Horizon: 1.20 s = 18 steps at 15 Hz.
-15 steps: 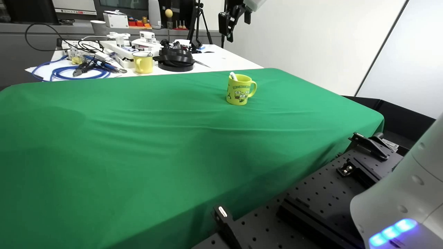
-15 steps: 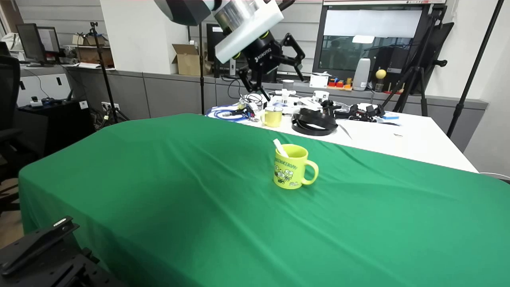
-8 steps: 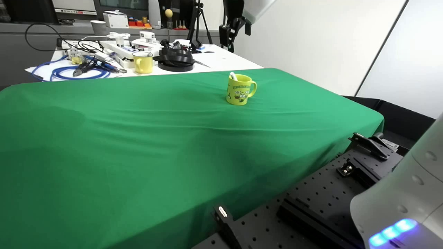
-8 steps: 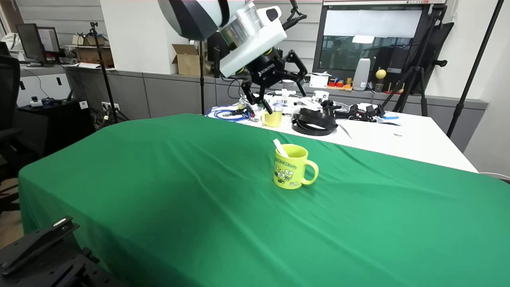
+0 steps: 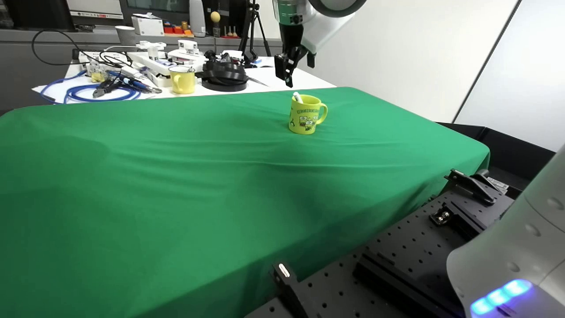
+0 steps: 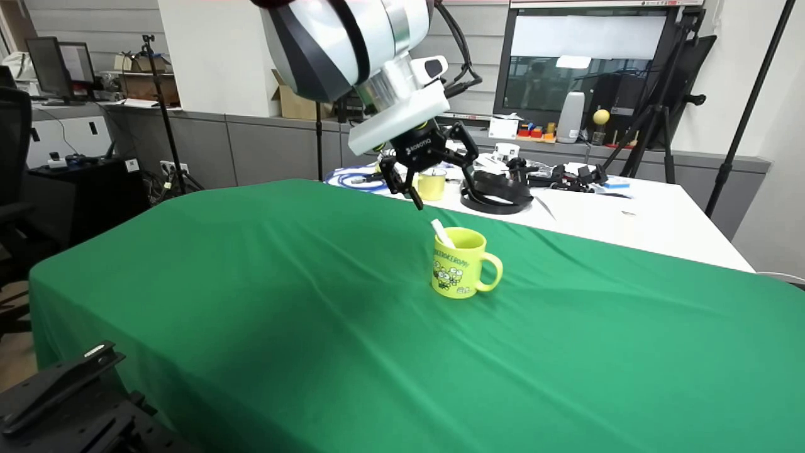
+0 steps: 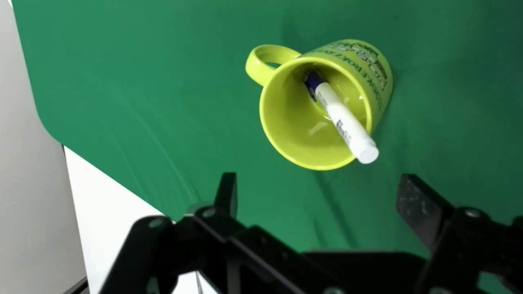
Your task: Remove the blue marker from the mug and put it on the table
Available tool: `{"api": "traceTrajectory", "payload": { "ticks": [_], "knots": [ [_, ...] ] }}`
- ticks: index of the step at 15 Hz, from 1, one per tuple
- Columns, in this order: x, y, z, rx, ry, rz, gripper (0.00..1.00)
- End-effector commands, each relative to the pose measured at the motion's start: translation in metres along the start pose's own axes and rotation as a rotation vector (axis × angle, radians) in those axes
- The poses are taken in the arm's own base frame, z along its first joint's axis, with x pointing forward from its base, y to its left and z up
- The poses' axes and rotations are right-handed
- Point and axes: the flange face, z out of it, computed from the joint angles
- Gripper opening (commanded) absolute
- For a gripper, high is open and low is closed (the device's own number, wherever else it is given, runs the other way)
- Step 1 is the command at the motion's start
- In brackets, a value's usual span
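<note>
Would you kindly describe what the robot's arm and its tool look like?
The arm is white and rounded, with dark bands, a silvery metal section and black cables. Blue lights glow low on it. The tool is black, with two jointed fingers and white "ROBOTIQ" lettering.

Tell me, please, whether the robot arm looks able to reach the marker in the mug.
Probably yes: the gripper is open, the marker leans out of the mug, and nothing visible stands between gripper and marker.
</note>
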Motion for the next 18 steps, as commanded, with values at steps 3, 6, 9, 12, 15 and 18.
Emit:
{"api": "traceTrajectory", "payload": {
  "ticks": [3, 6, 9, 12, 15, 18],
  "knots": [
    [0.004, -0.010, 0.024, 0.058, -0.023, 0.043, 1.00],
    [0.003, -0.011, 0.031, 0.064, -0.038, 0.062, 0.67],
    [0.004, -0.010, 0.037, 0.078, -0.067, 0.083, 0.45],
    [0.006, -0.011, 0.039, 0.090, -0.083, 0.095, 0.25],
    [0.006, -0.012, 0.040, 0.101, -0.101, 0.104, 0.03],
    [0.010, -0.005, 0.036, 0.102, -0.112, 0.112, 0.04]
  ]
}}
